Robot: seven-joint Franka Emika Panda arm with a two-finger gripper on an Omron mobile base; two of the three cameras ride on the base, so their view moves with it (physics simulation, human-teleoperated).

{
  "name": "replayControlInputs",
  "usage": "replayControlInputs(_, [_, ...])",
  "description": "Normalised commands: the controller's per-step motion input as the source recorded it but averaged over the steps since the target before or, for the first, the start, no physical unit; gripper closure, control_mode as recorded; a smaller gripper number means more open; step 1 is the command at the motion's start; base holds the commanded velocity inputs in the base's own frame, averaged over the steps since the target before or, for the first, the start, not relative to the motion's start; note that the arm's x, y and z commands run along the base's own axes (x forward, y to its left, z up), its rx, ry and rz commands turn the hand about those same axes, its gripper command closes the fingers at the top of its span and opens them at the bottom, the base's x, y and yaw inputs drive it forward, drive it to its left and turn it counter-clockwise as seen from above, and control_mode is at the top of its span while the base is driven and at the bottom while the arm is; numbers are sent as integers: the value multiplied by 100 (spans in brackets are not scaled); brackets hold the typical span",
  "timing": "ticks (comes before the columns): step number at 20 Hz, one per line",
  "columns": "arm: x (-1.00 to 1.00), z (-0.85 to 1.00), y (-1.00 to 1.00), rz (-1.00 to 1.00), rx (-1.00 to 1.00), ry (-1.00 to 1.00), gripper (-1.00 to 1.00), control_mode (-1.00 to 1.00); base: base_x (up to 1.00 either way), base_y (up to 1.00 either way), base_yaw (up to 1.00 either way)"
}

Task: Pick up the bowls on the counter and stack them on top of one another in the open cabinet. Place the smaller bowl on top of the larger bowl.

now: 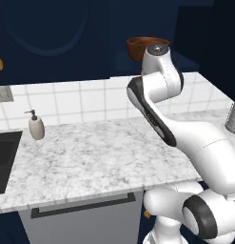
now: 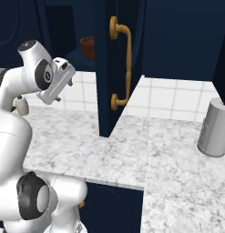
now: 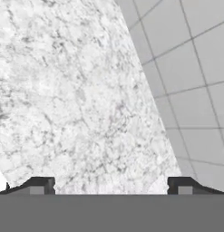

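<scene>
Overhead, one bowl (image 1: 140,46) (reddish-brown), open cabinet (image 1: 185,61); on the counter, one soap dispenser (image 1: 36,126).

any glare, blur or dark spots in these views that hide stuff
Left base view: the open cabinet is dark blue, but the bowl shows clearly, partly behind the arm. Right base view: same dark blue around it, and the door blocks part. Hand view: evenly lit counter, no glare, slightly soft.

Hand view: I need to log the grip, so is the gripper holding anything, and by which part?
Nothing is held. The gripper is open, its fingertips wide apart, with bare counter between them.
</scene>
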Motion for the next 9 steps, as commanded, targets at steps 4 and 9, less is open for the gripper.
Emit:
replayControlInputs(4, [-47, -100, 0, 0, 0, 31, -100, -100, 0, 0, 0])
replayControlInputs(9, [-3, -26, 0, 0, 3, 8, -100, -100, 0, 0, 0])
